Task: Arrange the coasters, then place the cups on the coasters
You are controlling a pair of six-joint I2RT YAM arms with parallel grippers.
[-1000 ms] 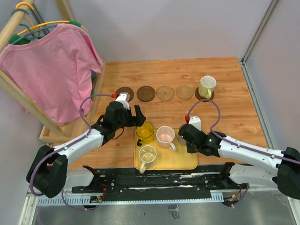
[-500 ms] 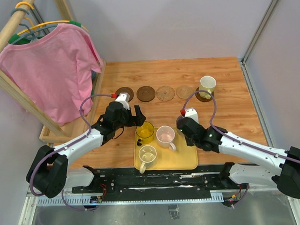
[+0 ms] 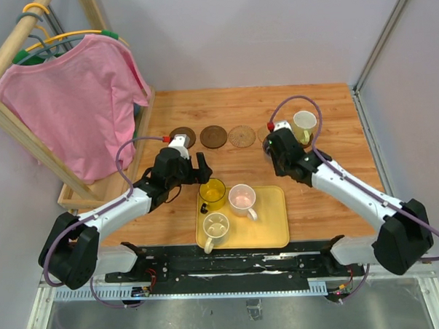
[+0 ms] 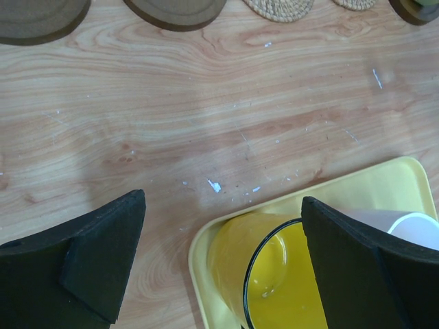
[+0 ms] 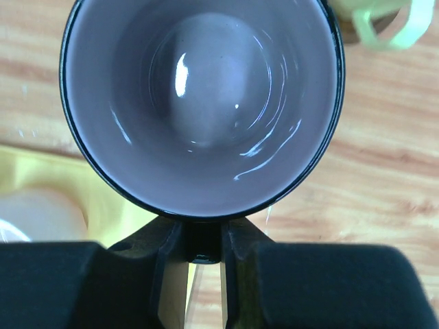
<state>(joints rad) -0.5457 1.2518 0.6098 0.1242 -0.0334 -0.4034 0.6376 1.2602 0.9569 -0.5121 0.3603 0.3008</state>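
Purple-grey cup (image 5: 202,103) sits clenched in our right gripper (image 5: 204,236); we lower it upright, centred on the tan coaster (image 3: 261,136), clear of the green cup (image 3: 303,124). Left gripper (image 4: 223,205) stands released.

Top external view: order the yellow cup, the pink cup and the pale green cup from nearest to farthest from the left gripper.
From the left gripper:
1. yellow cup, just right of it, in the far left corner of the tray.
2. pink cup, on the tray, further right.
3. pale green cup, far right, at the back.

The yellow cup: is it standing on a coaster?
No, the yellow cup stands in a corner of the yellow tray.
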